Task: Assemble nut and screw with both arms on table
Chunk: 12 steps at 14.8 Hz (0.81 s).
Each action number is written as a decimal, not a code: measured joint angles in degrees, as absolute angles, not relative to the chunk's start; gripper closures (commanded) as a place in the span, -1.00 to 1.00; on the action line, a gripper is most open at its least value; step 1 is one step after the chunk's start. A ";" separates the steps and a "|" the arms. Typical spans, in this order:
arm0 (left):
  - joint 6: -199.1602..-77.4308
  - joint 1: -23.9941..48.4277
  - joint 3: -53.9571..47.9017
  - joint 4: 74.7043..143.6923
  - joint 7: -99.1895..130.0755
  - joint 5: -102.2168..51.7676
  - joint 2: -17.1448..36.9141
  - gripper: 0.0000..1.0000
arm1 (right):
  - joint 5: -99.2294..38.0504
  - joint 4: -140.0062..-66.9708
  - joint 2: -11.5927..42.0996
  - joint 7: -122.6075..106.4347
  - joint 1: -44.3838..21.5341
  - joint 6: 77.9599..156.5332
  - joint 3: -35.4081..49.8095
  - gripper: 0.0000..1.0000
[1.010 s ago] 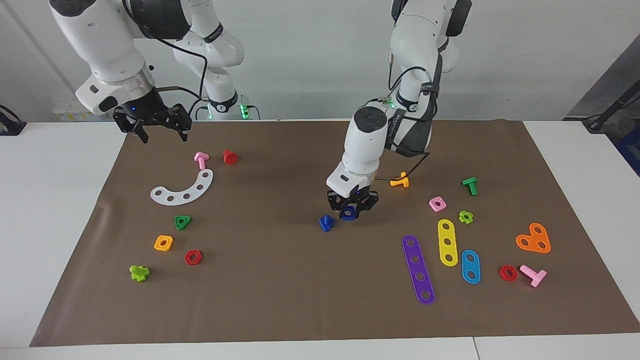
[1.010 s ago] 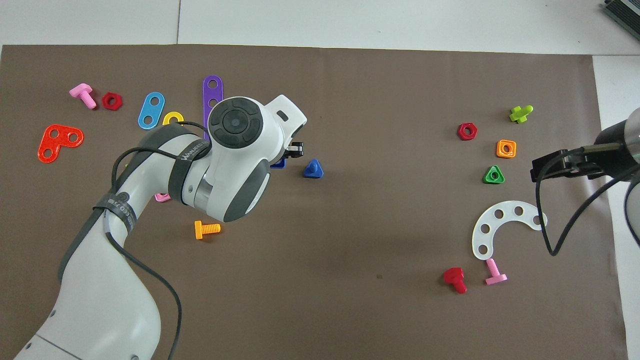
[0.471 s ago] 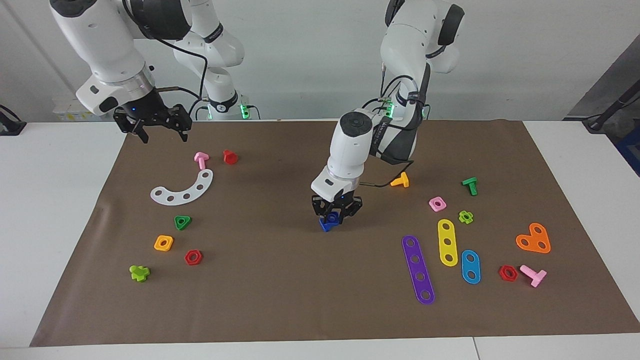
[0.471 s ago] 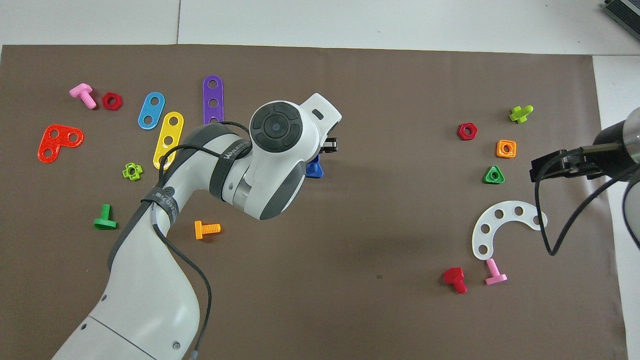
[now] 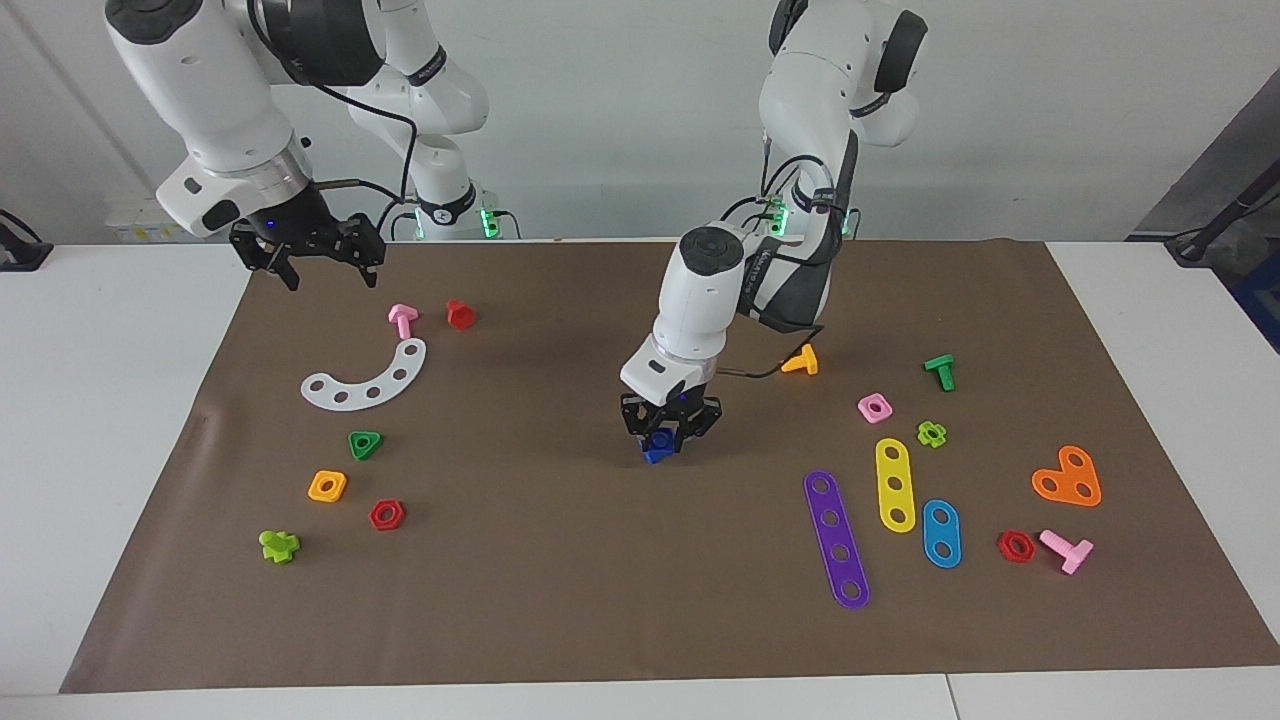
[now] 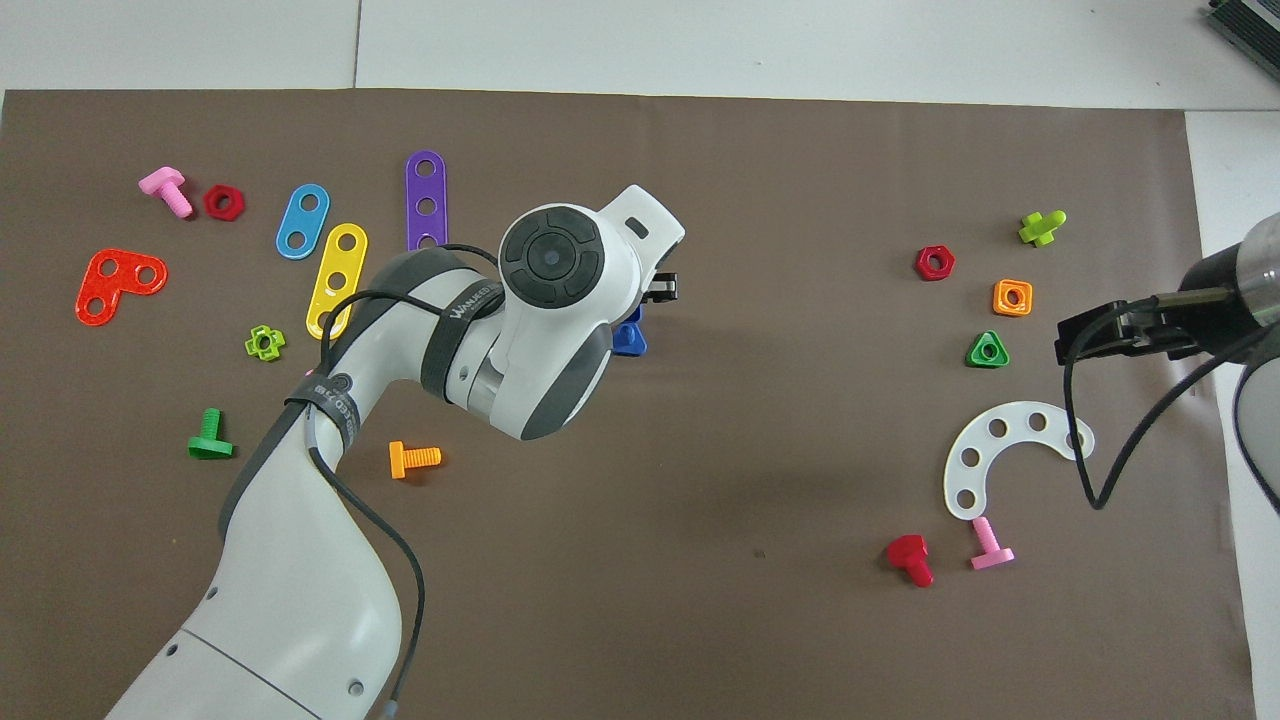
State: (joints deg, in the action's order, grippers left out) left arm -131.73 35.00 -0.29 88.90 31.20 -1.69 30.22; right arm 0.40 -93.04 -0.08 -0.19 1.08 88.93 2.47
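Note:
My left gripper (image 5: 668,436) is shut on the small blue square nut (image 5: 661,439) at the middle of the brown mat (image 5: 560,590). It holds the nut right on top of the blue screw (image 5: 652,456), whose triangular head rests on the mat. In the overhead view the left wrist covers the nut and only a corner of the screw (image 6: 630,342) shows. My right gripper (image 5: 310,262) hangs open and holds nothing, above the mat's corner at the right arm's end; that arm waits.
A white curved strip (image 5: 368,380), green triangular nut (image 5: 365,444), orange square nut (image 5: 327,486) and red nut (image 5: 386,514) lie toward the right arm's end. A pink square nut (image 5: 874,407), orange screw (image 5: 800,362) and purple strip (image 5: 836,538) lie toward the left arm's end.
My left gripper has carried the blue nut sideways from beside the screw to directly over it and lowered onto it. The right gripper has barely moved.

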 measured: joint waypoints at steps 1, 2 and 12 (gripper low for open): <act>-131.94 35.01 -0.31 89.23 31.20 -1.69 30.29 1.00 | 0.40 -93.05 -0.09 -0.19 1.08 88.93 2.48 -1.00; -132.01 35.03 -0.32 89.49 31.21 -1.69 30.28 1.00 | 0.40 -93.06 -0.10 -0.19 1.08 88.93 2.48 -1.00; -131.45 35.44 -0.31 89.71 31.38 -1.70 30.11 1.00 | 0.40 -93.10 -0.11 -0.19 1.08 88.93 2.48 -1.00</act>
